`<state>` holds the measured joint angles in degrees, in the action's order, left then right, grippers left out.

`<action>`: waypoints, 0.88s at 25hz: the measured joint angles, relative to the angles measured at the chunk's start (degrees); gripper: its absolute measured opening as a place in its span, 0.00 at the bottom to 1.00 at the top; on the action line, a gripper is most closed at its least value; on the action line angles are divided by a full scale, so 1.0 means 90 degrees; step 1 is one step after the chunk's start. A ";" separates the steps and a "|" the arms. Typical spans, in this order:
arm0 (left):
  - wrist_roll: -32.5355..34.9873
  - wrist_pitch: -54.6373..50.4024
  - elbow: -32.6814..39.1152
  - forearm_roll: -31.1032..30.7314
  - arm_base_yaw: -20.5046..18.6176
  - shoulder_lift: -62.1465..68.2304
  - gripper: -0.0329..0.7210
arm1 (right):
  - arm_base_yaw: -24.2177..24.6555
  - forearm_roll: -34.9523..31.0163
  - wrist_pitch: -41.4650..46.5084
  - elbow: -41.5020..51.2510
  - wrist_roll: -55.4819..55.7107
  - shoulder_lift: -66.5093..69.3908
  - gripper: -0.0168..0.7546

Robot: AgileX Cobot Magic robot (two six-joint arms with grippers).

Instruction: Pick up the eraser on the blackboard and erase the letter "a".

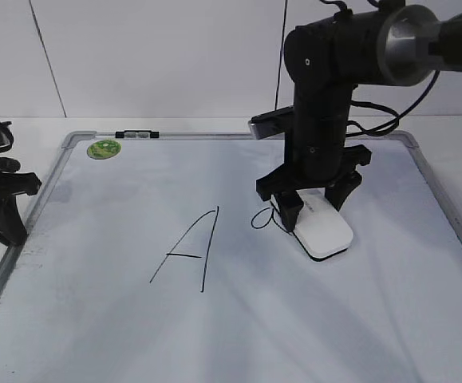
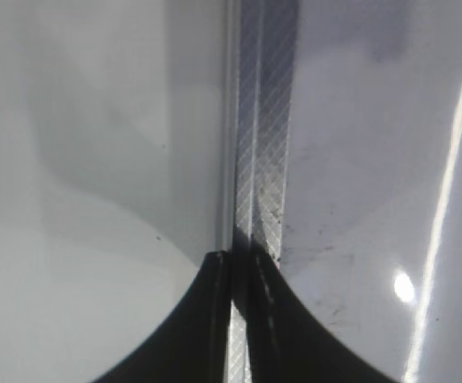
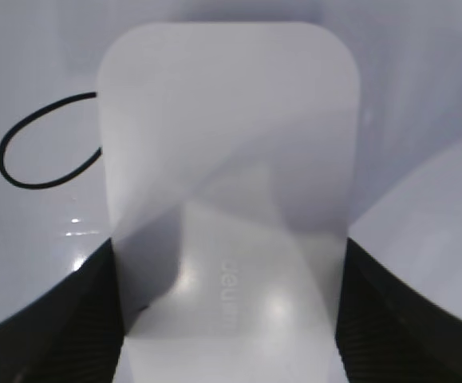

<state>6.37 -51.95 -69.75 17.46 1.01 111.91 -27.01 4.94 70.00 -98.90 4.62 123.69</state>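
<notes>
Clamped on the white oblong plastic eraser [image 1: 324, 227], the right black gripper [image 1: 313, 195] pressed it flat against the large white dry-erase blackboard with its silver-grey metal frame [image 1: 238, 135], partly covering the small black marker letter "a" [image 1: 262, 218]. Beside the board's left edge, the left gripper [image 2: 239, 263] rested with its jaws closed together.

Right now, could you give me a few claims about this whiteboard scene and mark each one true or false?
1. The right gripper has its fingers on either side of the eraser. True.
2. The small letter "a" is fully wiped away. False: its loop shows beside the eraser.
3. The green magnet sits near the blackboard's top left corner. True.
4. The left gripper holds the eraser. False: it is shut on nothing, over the board's frame.
</notes>
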 joint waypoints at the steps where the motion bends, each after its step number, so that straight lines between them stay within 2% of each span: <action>1: 0.0000 0.0000 0.0000 0.0000 0.0000 0.0000 0.07 | 0.0000 -0.0026 0.0016 -0.0024 0.0000 0.0035 0.71; 12: 0.0000 0.0000 0.0000 0.0000 0.0000 0.0000 0.07 | 0.0013 -0.0192 0.0072 -0.0091 -0.0072 0.0087 0.71; 22: 0.0000 0.0000 0.0000 0.0000 0.0000 0.0000 0.07 | -0.0536 -0.0205 0.0053 -0.0096 -0.0086 0.0087 0.71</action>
<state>6.37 -51.95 -69.75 17.46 1.01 111.91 -31.83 3.10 70.48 -99.76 3.85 124.47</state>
